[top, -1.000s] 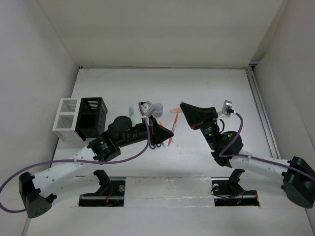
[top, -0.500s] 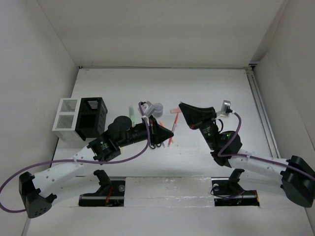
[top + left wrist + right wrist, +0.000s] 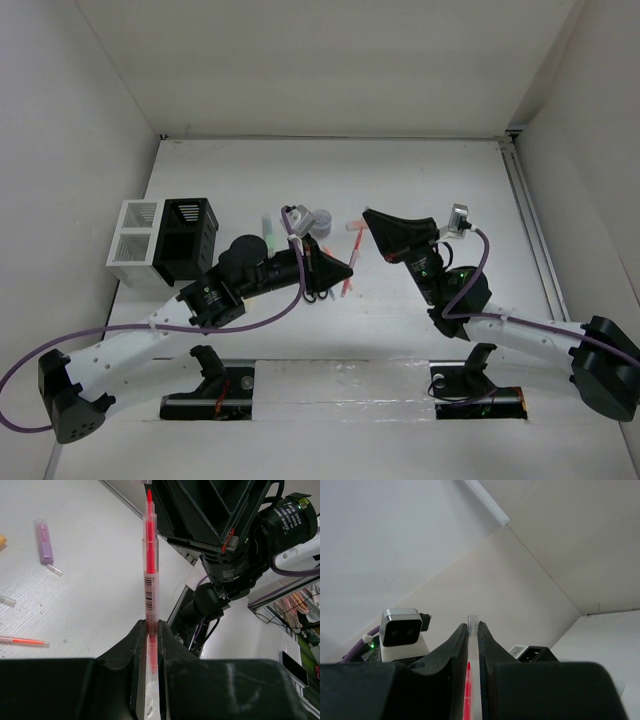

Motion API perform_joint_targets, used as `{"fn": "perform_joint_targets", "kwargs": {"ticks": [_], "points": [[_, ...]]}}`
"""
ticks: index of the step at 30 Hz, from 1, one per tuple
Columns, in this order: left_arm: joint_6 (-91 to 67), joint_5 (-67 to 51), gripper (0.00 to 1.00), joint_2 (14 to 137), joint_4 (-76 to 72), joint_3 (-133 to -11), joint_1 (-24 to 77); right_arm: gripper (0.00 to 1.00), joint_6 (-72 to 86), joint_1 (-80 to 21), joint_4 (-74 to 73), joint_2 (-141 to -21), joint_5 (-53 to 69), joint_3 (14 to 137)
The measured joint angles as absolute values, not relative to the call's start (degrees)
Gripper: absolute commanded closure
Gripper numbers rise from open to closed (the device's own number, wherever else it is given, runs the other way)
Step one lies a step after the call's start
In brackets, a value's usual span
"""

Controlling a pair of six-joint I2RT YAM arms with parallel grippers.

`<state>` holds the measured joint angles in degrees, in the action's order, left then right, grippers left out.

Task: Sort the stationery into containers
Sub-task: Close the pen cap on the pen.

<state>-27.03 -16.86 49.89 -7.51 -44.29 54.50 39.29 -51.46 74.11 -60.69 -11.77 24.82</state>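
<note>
Left pincer [image 3: 150,626] was closed on the red pen [image 3: 150,570]. The barrel was clamped between the two pads near its lower end. The rest stood straight up out of the jaws, with the uncapped tip at the top centre of the left wrist view.

Right pincer [image 3: 473,628] was nearly closed, with a clear pen [image 3: 472,622] cap held between the fingertips. Its clear end poked just past the fingertips. The red pen seen below it was the one in the left pincer.

Top view: both pincers sat near the centre of the frame, close together and tip toward tip, over the surface [image 3: 420,170].

The white container [image 3: 135,245] and black container [image 3: 185,238] stood touching side by side at the left of the frame, well apart from both pincers.

Loose on the surface:
- A green highlighter [image 3: 268,228] lay just beside the left wrist.
- A purple highlighter [image 3: 44,542] lay in the upper left of the left wrist view.
- Another thin pen [image 3: 22,641] lay at the lower left of that view.
</note>
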Motion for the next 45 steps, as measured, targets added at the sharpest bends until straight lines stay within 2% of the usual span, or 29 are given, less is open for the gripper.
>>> {"fn": "perform_joint_targets", "kwargs": {"ticks": [45], "points": [[-22.81,-9.30,1.00,52.47,-4.67,-48.66,54.63,1.00,41.41,-51.44,74.56,-62.78,-10.96,24.82]]}}
